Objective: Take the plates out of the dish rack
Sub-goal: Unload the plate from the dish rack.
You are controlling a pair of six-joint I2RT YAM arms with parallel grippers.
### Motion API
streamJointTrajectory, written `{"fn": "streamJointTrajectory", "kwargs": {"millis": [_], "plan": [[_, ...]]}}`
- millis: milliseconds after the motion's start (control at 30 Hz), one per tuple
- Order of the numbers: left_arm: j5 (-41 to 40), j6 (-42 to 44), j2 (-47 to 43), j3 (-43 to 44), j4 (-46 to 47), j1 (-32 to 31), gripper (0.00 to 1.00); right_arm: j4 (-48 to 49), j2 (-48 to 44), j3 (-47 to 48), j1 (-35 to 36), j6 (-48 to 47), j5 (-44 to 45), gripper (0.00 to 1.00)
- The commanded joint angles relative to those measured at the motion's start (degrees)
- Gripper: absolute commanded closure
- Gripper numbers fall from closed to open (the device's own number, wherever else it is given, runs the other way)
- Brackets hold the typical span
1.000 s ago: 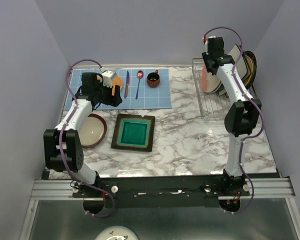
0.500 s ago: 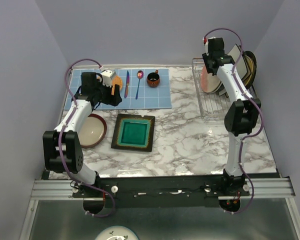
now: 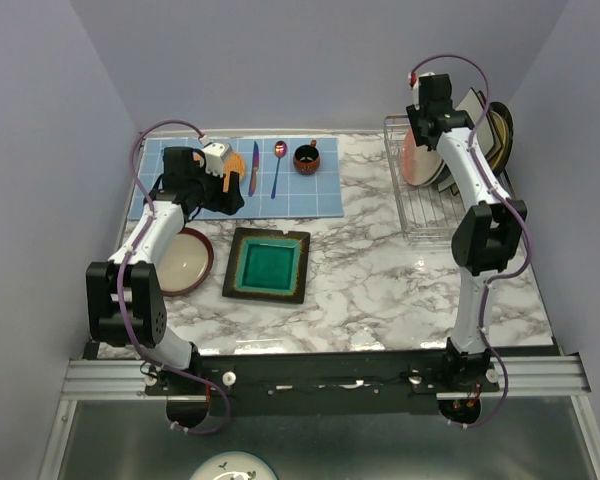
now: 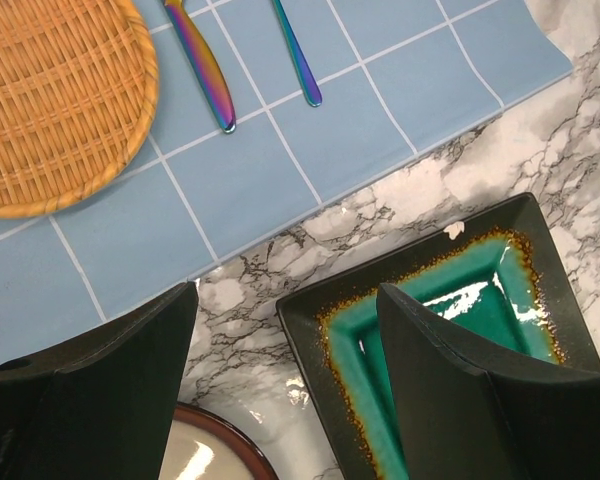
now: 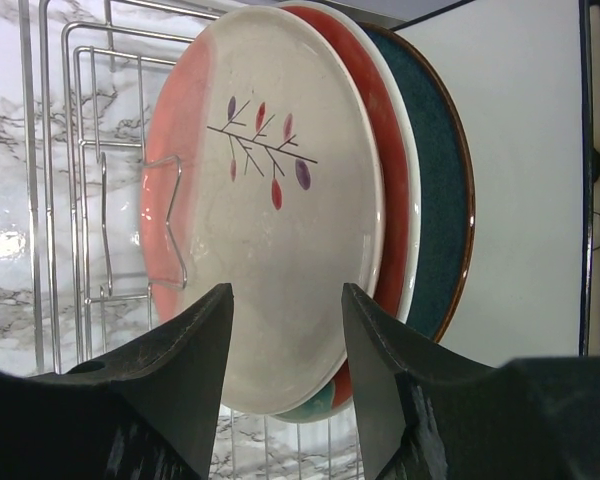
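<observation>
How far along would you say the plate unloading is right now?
Done: a square teal plate and a cream round plate lie on the table. In hand: nothing; the right gripper hangs open before the pink plate. Left: several plates in the rack.

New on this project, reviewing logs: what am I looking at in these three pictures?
Two robot arms are bolted at the near edge of a marble table. The wide picture comes from a fixed camera above and behind them; the other two come from cameras on each wrist, looking past that arm's own tool. The left tool is open, near a square teal plate and a round cream plate lying flat beside a blue mat with cutlery, a cup and a woven orange mat. The right tool is open, facing a twig-patterned plate standing with others in the wire dish rack. Nothing is held.
</observation>
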Motion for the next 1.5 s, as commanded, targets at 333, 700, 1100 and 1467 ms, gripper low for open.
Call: {"fn": "streamJointTrajectory", "kwargs": {"millis": [333, 700, 1100, 1467], "plan": [[-0.5, -0.1, -2.1, -1.7, 1.7, -0.2, 0.18, -0.2, -3.9, -2.6, -1.5, 0.2, 2.5, 0.44], [-0.6, 0.2, -2.1, -2.7, 2.4, -0.2, 0.19, 0.5, -0.3, -2.9, -1.5, -0.8, 6.5, 0.46], [-0.2, 0.2, -1.6, -2.8, 2.8, -0.2, 0.18, -1.9, 6.0, 4.1, -2.8, -3.8, 14.6, 0.46], [0.1, -0.2, -1.1, -3.0, 3.1, -0.2, 0.18, -2.2, 8.3, 8.4, -3.1, -6.6, 17.0, 0.46]]}}
